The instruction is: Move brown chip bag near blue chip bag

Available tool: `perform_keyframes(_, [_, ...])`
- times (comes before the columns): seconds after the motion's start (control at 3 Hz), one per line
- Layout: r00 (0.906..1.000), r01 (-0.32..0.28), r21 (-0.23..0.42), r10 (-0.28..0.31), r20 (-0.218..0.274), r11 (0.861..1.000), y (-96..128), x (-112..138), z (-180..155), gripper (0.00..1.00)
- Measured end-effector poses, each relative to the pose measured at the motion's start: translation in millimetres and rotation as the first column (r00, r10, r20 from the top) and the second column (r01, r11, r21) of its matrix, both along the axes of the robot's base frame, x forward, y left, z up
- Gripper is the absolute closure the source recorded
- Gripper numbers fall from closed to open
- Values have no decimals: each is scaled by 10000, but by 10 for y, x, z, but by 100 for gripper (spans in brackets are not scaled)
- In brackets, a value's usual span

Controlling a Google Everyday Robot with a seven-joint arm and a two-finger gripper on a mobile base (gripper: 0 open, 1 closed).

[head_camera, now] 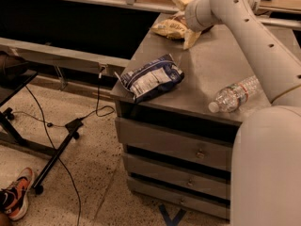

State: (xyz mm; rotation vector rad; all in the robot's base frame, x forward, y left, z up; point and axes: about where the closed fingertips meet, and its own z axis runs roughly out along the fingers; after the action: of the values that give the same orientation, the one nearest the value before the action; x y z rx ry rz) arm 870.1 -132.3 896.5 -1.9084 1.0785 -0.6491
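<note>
The brown chip bag (pixel 168 28) lies at the far end of the grey counter (pixel 207 74), dark in the middle with tan ends. The blue chip bag (pixel 153 76) lies puffy and wrinkled at the counter's near left corner, white panel up. My gripper (pixel 186 20) is at the brown bag's right end, on the end of the white arm (pixel 254 36) reaching in from the right. It is open, with one pale finger (pixel 180 1) behind the bag and the other (pixel 191 38) in front of it. The two bags are well apart.
A clear plastic water bottle (pixel 234 94) lies on its side at the counter's right. Drawers (pixel 174 147) sit below the counter top. Shelves run along the back. On the floor at the left are cables, a black stand (pixel 56 154) and a shoe (pixel 16 199).
</note>
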Motion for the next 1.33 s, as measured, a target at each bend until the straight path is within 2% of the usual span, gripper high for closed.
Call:
perform_keyframes(0.33, [10000,-6,0,6,-7,10000,5,1,-6,0])
perform_keyframes(0.67, [10000,-38,2,38,-46,10000,29,7,-36,20])
perform_keyframes(1.33, [9999,-107,7,107,-128,9999,83,20,-100,67])
